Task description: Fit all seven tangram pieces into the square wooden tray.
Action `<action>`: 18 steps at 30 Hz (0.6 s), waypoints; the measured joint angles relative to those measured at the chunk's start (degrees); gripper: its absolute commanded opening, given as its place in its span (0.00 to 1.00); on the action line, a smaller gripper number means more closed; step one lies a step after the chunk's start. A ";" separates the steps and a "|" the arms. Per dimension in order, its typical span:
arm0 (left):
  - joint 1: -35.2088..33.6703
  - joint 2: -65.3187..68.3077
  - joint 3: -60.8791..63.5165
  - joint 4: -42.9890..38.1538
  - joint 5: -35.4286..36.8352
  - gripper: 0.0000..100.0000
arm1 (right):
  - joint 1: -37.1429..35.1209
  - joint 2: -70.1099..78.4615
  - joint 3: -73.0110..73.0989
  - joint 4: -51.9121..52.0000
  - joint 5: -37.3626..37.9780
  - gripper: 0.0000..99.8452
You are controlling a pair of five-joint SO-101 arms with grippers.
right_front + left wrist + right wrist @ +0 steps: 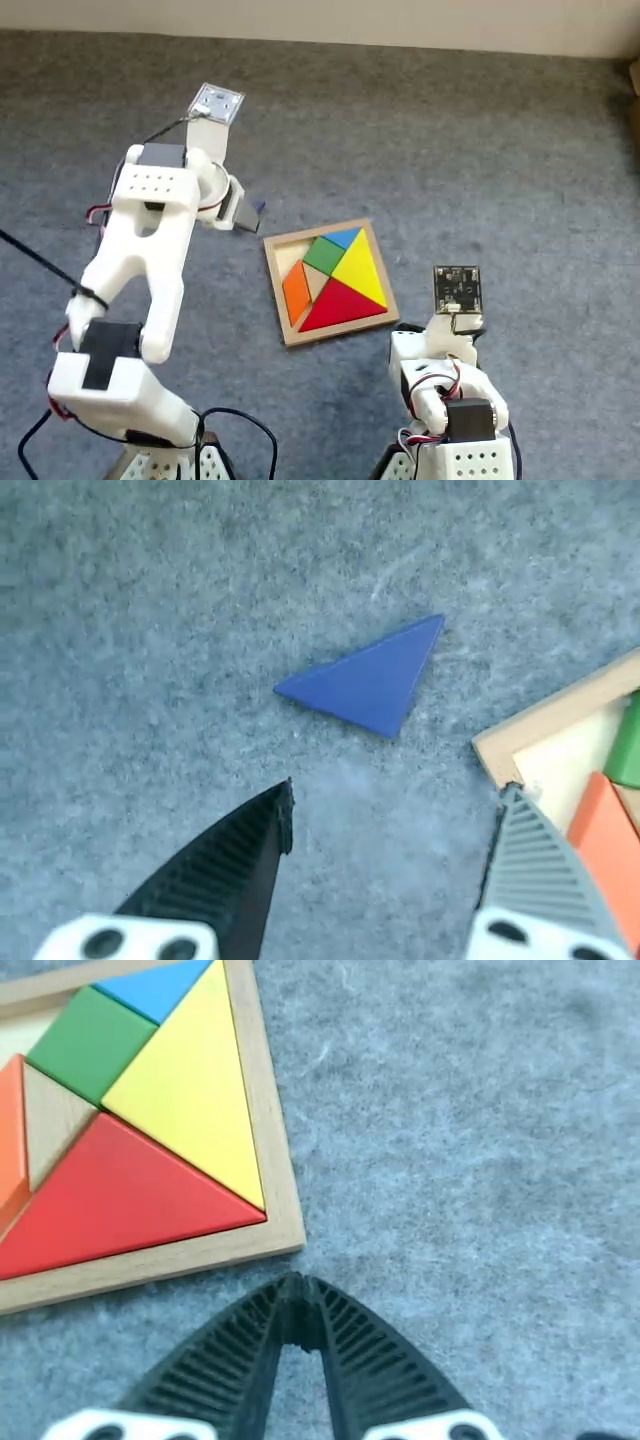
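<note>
Where the grey carpet covers the whole work surface, the left arm is the biggest thing on it, a white jointed body stretched toward the tray's far corner in the high view. The left gripper has its two fingers spread wide, one black and one grey, with only carpet between them. The right arm sits folded low beside the tray's near corner. The right gripper has both black fingers pressed together at the tips, clamping nothing, just off the tray's outer edge.

The square wooden tray lies flat on the carpet between the two arms, turned somewhat askew, with a pale raised rim. Inside it, the yellow triangle and the red triangle are the largest pieces. They meet edge to edge and fill the side toward the right arm. The orange parallelogram lies along the rim on the left arm's side, and the green square touches the yellow triangle.

The dark blue triangle lies flat on the carpet outside the tray, near its corner but apart from the rim, ahead of the spread fingertips. Bare pale tray floor shows in that same corner. The small light blue triangle fills the far corner beside the green square. A small wood-coloured triangle sits between orange, green and red.

Each wrist carries a small circuit board; any print on them is too small to read.
</note>
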 measured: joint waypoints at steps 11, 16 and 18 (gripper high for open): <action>0.00 21.19 -22.68 6.33 16.97 0.28 | 0.00 0.00 0.00 0.00 0.00 0.00; 0.00 27.78 -31.30 11.34 35.87 0.28 | 0.00 0.00 0.00 0.00 0.00 0.00; 0.00 29.27 -33.58 14.24 41.14 0.28 | 0.00 0.00 0.00 0.00 0.00 0.00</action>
